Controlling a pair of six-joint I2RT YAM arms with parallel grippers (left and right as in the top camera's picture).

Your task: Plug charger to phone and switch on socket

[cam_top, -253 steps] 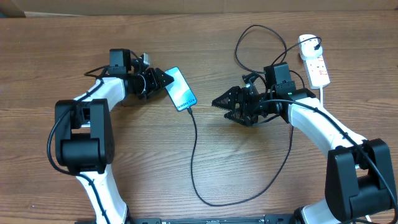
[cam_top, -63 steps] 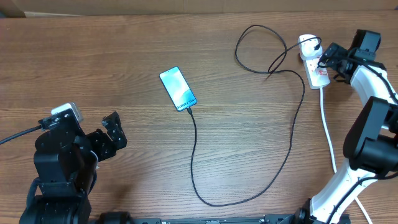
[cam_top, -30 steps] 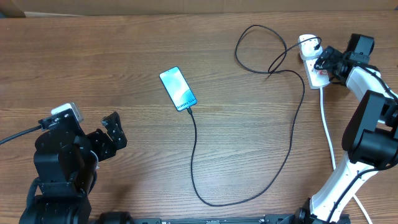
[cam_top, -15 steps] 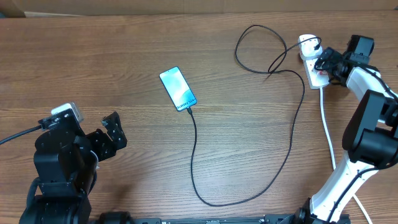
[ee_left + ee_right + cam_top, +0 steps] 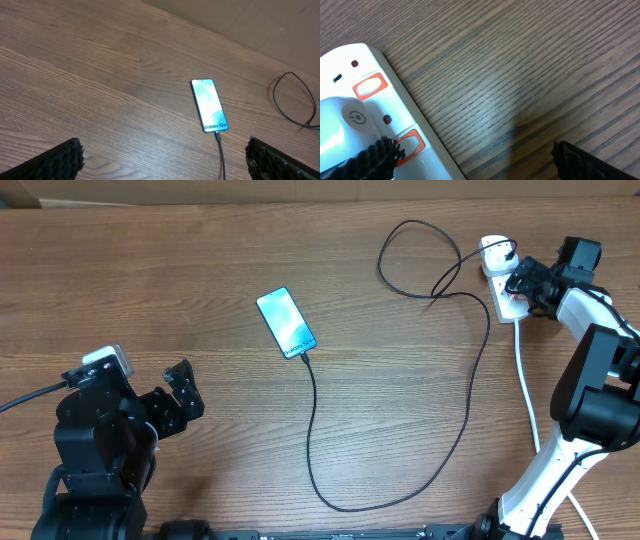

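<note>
The right pincer (image 5: pixel 470 150) stands wide apart, one finger (image 5: pixel 370 160) at the socket (image 5: pixel 390 102)'s red switch (image 5: pixel 412 142) (contact unclear).

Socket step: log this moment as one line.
charger: in phone | right gripper: open, at socket switch | left gripper: open, apart from phone
</note>
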